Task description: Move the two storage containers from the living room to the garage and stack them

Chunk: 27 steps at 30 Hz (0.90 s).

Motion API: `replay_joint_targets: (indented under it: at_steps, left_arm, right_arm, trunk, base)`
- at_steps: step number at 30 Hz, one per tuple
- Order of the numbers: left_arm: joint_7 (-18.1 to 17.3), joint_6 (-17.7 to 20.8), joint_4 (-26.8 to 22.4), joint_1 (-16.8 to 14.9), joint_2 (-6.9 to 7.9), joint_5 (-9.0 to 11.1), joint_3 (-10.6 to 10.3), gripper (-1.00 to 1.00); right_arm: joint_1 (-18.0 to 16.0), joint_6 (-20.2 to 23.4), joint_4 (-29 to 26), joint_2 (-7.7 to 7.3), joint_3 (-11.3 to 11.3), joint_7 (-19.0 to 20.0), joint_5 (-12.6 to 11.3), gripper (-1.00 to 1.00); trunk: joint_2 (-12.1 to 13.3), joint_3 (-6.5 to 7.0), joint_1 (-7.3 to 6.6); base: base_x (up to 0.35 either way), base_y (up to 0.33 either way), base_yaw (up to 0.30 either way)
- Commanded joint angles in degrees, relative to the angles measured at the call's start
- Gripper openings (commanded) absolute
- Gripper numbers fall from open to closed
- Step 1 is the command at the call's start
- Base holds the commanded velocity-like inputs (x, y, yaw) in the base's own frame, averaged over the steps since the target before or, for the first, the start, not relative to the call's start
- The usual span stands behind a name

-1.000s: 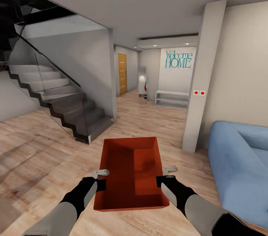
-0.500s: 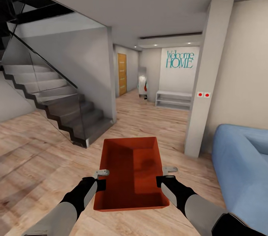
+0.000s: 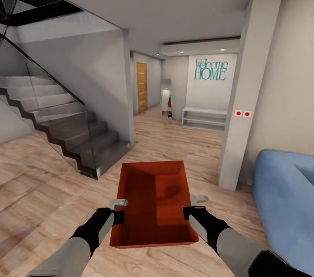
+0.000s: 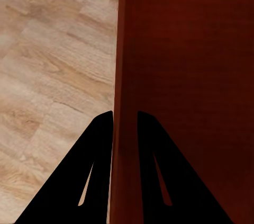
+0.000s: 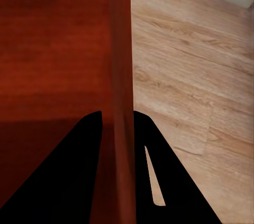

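Head view: an orange-red storage container [image 3: 153, 203] is carried in front of the robot, held above the light wood plank flooring [image 3: 39, 181] of the living room. The left gripper [image 3: 118, 210] is pinched on the container's left wall, and the right gripper [image 3: 192, 206] is pinched on its right wall. In the left wrist view, the two dark fingers [image 4: 95, 176] are seen on either side of the thin wall [image 4: 123, 75], one inside the bin and one outside; the same is seen of the right gripper [image 5: 119, 128] in the right wrist view, with plank flooring [image 5: 190, 75] beyond.

A staircase [image 3: 65, 128] with a glass balustrade is seen at the left, rising beside a grey wall. A blue sofa [image 3: 283, 194] is cut off by the right edge, next to a pale pillar [image 3: 244, 94] bearing two red dots. Farther ahead, a hallway is seen with a wooden door [image 3: 141, 87], a low white shelf [image 3: 204, 117] and teal "Welcome HOME" lettering [image 3: 210, 70] on the wall above it.
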Motion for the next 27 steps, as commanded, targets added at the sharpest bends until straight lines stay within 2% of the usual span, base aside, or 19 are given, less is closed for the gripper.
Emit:
replay_joint_targets:
  at_steps: [1, 15, 27]
  left_arm:
    - [1.46, 0.49, -0.06, 0.08, 1.56, -1.15, -0.38, -1.0]
    - [1.47, 0.49, -0.06, 0.08, 1.56, -1.15, -0.38, -1.0]
    - [1.48, 0.49, -0.06, 0.08, 1.56, -1.15, -0.38, -1.0]
  right_arm:
    - [-0.1, 0.2, -0.26, -0.04, -0.75, -0.35, -0.14, -1.0]
    - [-0.1, 0.2, -0.26, 0.04, -0.75, -0.35, -0.14, -1.0]
    - [-0.1, 0.2, -0.26, 0.04, -0.75, -0.35, -0.14, -1.0]
  trunk:
    - [-0.05, -0.02, 0.06]
    - [-0.05, -0.02, 0.06]
    - [-0.05, -0.02, 0.06]
  base:
    - [0.323, 0.0, -0.157]
    - [0.323, 0.0, -0.226]
    - [0.323, 0.0, -0.018]
